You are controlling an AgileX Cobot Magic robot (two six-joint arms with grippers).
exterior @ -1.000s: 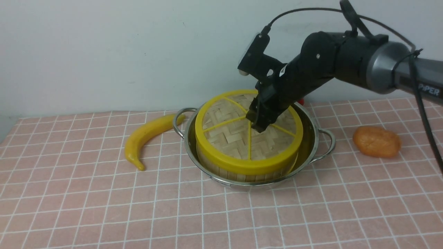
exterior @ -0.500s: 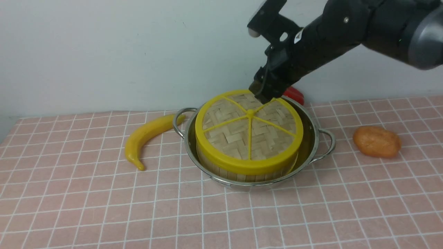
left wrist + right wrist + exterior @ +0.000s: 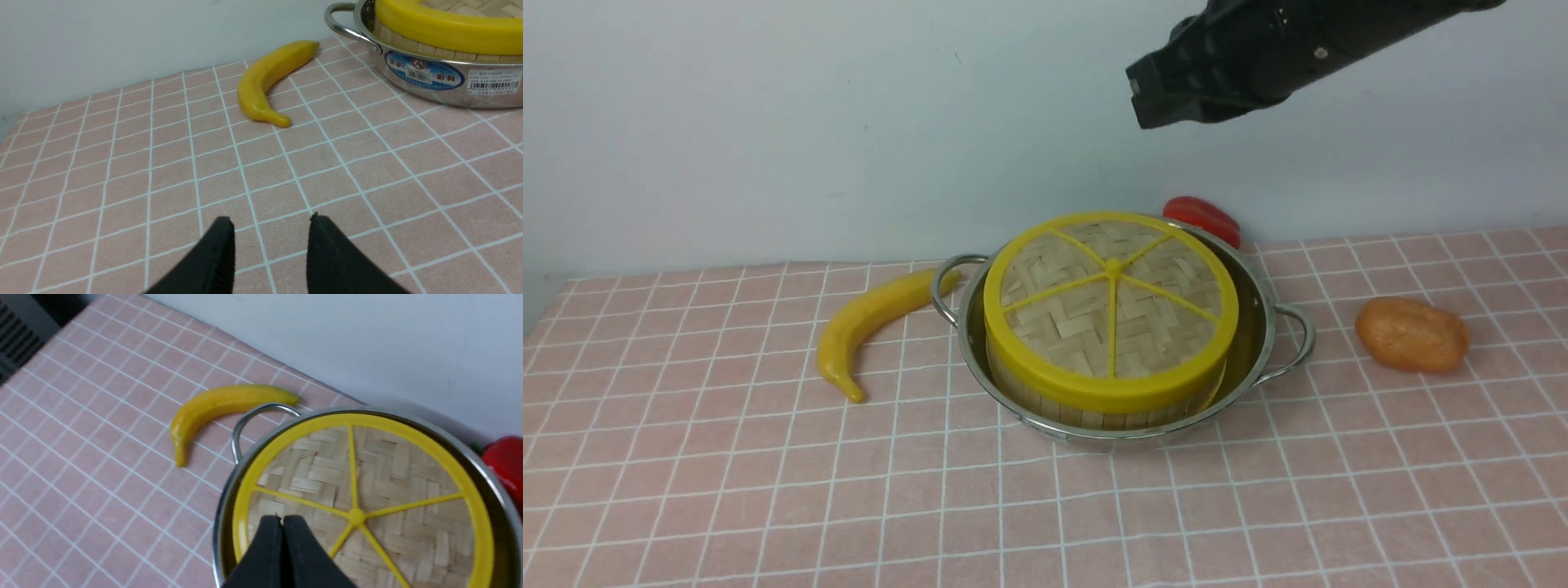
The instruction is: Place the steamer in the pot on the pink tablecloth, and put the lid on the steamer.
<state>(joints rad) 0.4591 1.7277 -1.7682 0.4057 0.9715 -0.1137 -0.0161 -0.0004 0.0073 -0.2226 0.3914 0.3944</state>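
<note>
The shiny pot point(image 3: 1252, 369) stands on the pink tablecloth point(image 3: 768, 490). Inside it sits the steamer point(image 3: 1086, 411), of which only the slatted bamboo wall shows. The woven lid point(image 3: 1111, 306) with its yellow rim and spokes lies flat on top. My right arm point(image 3: 1258, 49) hangs high above the pot's far side. The right gripper point(image 3: 282, 518) is shut and empty, well above the lid point(image 3: 392, 490). My left gripper point(image 3: 270, 221) hovers low over bare cloth, open, with nothing between its fingers, some way short of the pot point(image 3: 429, 77). The steamer's contents are hidden.
A yellow banana point(image 3: 866, 322) lies just left of the pot's left handle point(image 3: 943, 286). An orange lump point(image 3: 1411, 335) sits to the right of the pot. A red pepper point(image 3: 1205, 216) is behind the pot, by the wall.
The right gripper has let go at the lid's centre, risen up and back away from the pot, and closed. The lid stays on the steamer.
</note>
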